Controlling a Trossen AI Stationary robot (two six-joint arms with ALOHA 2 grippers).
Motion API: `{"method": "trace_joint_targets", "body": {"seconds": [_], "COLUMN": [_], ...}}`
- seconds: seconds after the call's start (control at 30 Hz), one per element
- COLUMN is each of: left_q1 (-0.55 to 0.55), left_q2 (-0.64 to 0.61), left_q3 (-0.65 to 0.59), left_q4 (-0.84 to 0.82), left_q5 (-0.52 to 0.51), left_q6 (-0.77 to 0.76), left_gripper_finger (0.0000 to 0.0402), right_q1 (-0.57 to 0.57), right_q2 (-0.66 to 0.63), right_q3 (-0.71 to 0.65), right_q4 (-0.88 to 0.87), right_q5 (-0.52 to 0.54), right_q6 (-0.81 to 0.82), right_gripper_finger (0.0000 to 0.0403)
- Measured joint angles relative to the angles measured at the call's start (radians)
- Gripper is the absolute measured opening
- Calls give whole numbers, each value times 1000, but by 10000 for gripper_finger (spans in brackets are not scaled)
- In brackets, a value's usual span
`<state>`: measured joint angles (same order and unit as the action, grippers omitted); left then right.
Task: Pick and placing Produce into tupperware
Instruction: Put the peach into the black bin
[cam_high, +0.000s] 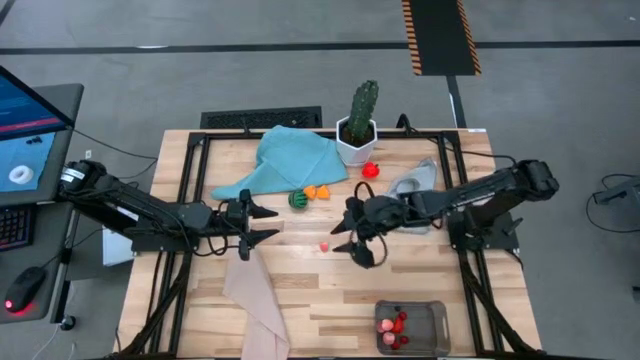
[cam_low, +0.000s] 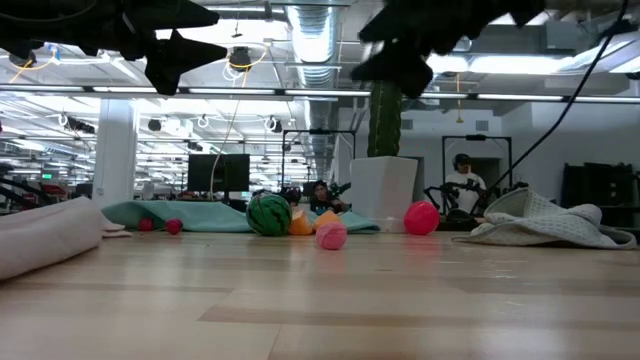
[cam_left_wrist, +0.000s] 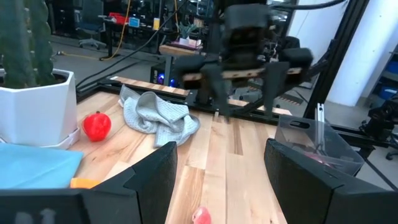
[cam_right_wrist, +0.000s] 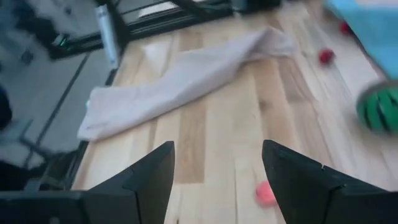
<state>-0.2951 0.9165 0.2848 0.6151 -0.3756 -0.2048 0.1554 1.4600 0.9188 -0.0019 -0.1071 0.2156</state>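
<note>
Now the tupperware (cam_high: 411, 328) stands near the table edge at about 5 o'clock from the table's middle, and some red and pink produce (cam_high: 391, 327) already lies in its left half; how many pieces, I cannot count. In the left wrist view most of this clear tub (cam_left_wrist: 320, 144) shows, partly hidden behind a dark finger.

One small pink piece (cam_high: 325, 245) lies alone near the table's middle, between the two grippers. At 11 o'clock from it rest the green striped ball (cam_high: 297, 199) and two orange pieces (cam_high: 317, 192), just beside the teal cloth (cam_high: 290, 160). A red fruit (cam_high: 370, 170) lies at 1 o'clock, next to the white pot of the cactus (cam_high: 359, 125). In the low view two small red pieces (cam_low: 160, 225) lie at the cloth's edge; their kind is hard to tell.

The right gripper (cam_high: 352, 240) hovers just at 3 o'clock of the pink piece, fingers apart, holding nothing. The left gripper (cam_high: 268, 224) is at 9 o'clock of it, also spread and empty. In the low view both hang above the table and are cut off at the top.

A grey cloth (cam_high: 415, 185) lies partly under the right arm, and a beige cloth (cam_high: 258, 300) reaches off the table at 7 o'clock.
</note>
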Motion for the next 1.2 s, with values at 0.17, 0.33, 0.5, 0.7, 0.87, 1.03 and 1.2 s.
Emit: {"method": "trace_joint_targets", "body": {"seconds": [0.17, 0.33, 0.5, 0.7, 0.87, 1.03, 1.2], "left_q1": [0, 0, 0, 0, 0, 0, 0], "left_q2": [0, 0, 0, 0, 0, 0, 0], "left_q3": [0, 0, 0, 0, 0, 0, 0], "left_q4": [-3, -20, -20, -23, -29, -29, -28], "left_q5": [0, -6, -6, -16, -17, -17, -17], "left_q6": [12, 6, 2, 3, 2, 2, 2], "left_gripper_finger": [230, 230, 230, 230, 230, 230, 230], "right_q1": [-29, -48, -45, -44, -45, -34, -31], "right_q2": [64, 145, 240, 334, 389, 448, 496], "right_q3": [0, 0, 14, 82, 161, 201, 223], "right_q4": [3, 7, 14, -37, -147, -177, -189], "right_q5": [2, 0, 2, 87, 151, 163, 164], "right_q6": [154, 248, 285, 307, 312, 351, 353], "right_gripper_finger": [265, 265, 265, 265, 265, 265, 265]}}
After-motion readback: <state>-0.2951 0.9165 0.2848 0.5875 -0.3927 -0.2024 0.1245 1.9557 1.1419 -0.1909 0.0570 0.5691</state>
